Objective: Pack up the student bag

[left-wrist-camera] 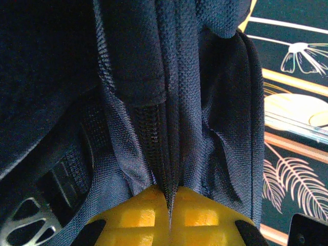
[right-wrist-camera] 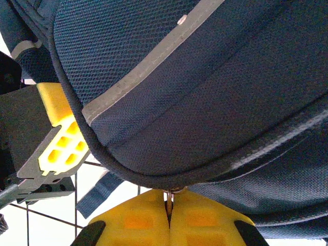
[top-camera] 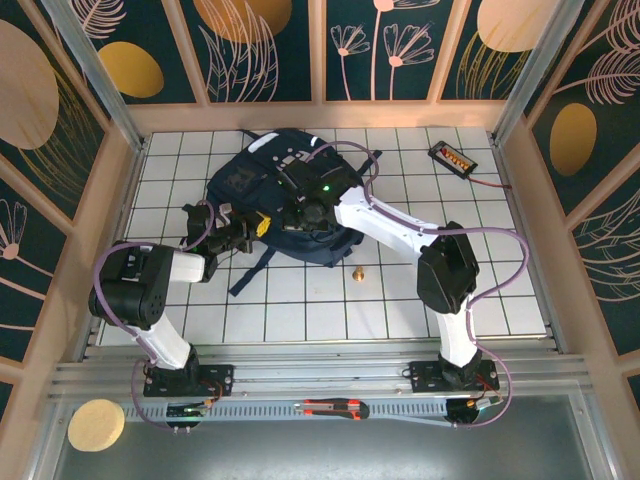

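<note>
**Student bag and surroundings.** Large dark navy fabric student bag (top-camera: 250, 172) with pale reflective stripes, lying on the white tiled table (top-camera: 400, 300), far of centre and slightly to the left.

**Grip.**
- Left gripper (top-camera: 261, 226) at the bag's near left edge, yellow fingers (left-wrist-camera: 133, 220) pressed together on a fold of woven cloth beside a zip line.
- Right gripper (top-camera: 311, 212) over the bag's middle, fingers (right-wrist-camera: 205, 220) likewise pressed together, pinching a small metal ring (right-wrist-camera: 171, 193) under a piped seam, apparently a zip pull.

**Handling.**
- Judged soft and limp: likely to slump, crease and drag along with any pull unless pinned elsewhere.
- Probably light, though contents hidden.
- Coarse weave neither slippery nor fragile.
- Best holds: zip pulls, seams and black straps (top-camera: 250, 270), not the broad panels.
- Small ring easily lost from a two-finger pinch.

**Around.**
- Small brass-coloured object (top-camera: 357, 272) on the tiles just near of the bag.
- Black box with orange display (top-camera: 452, 157) and red lead at far right, well apart.
- Red-and-black utility knife (top-camera: 335, 407) on the near rail.
- Round yellow disc (top-camera: 95, 424) at near left.

**In the way.** Loose straps trailing toward the near side, and both arms crowded over the same bag.
</note>
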Controlling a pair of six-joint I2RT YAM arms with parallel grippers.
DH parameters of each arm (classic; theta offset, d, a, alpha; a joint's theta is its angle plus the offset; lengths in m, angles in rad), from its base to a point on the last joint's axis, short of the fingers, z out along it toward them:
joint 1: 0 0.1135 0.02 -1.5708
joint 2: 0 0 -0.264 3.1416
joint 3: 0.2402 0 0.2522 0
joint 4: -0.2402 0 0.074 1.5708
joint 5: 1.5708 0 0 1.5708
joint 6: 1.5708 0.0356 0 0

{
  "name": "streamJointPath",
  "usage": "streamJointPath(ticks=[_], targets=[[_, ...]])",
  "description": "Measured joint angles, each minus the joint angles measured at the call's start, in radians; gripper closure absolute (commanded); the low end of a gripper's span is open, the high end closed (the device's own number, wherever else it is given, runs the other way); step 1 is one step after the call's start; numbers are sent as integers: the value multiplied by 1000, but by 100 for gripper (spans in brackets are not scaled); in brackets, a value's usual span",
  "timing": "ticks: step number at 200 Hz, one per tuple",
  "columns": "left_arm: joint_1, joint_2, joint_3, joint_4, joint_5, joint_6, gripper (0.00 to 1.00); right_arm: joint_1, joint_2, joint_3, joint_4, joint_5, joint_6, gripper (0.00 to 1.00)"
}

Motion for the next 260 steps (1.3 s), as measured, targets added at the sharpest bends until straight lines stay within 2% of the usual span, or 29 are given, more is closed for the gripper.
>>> streamJointPath(ticks=[41,121,184,260], targets=[[33,-3,22,-72,35,70,100,8,0,-4,-14,4,-2,100],[120,-11,142,-349,134,278,100,19,-39,-126,69,3,-103,100],[139,3,379,-712,131,544,100,9,-40,-104,83,50,-174,100],[157,3,395,-770,109,616,100,-91,-49,-137,61,28,-257,100]])
